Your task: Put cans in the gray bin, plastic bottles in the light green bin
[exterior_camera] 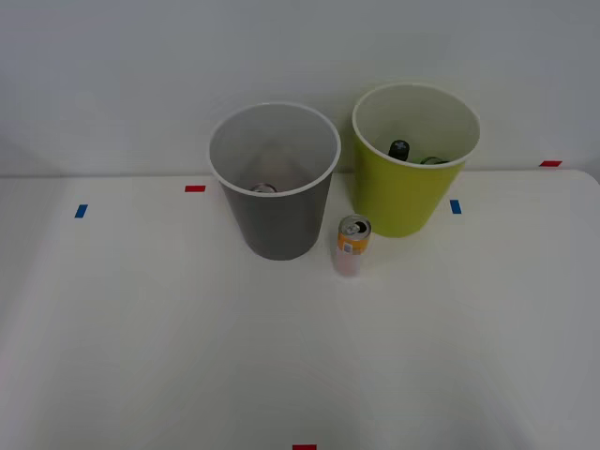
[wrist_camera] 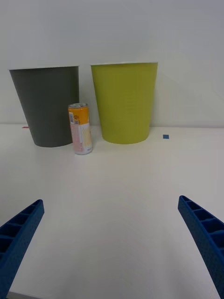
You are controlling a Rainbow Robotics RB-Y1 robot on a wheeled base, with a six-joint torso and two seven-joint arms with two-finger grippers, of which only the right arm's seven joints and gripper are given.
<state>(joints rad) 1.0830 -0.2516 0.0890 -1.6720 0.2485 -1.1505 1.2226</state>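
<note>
Right gripper fingers spread wide, holding nothing, low over the white table. Ahead, one can stands upright between the gray bin and light green bin; a dark-capped bottle lies inside the latter.

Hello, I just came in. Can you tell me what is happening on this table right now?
A robot is sorting drinks containers into two bins. One can stands upright on the table, in front of the gap between the gray bin and the light green bin. The gray bin already holds a can, and the green one holds plastic bottles. The right gripper is open, empty, and facing the standing can from some way back.
</note>
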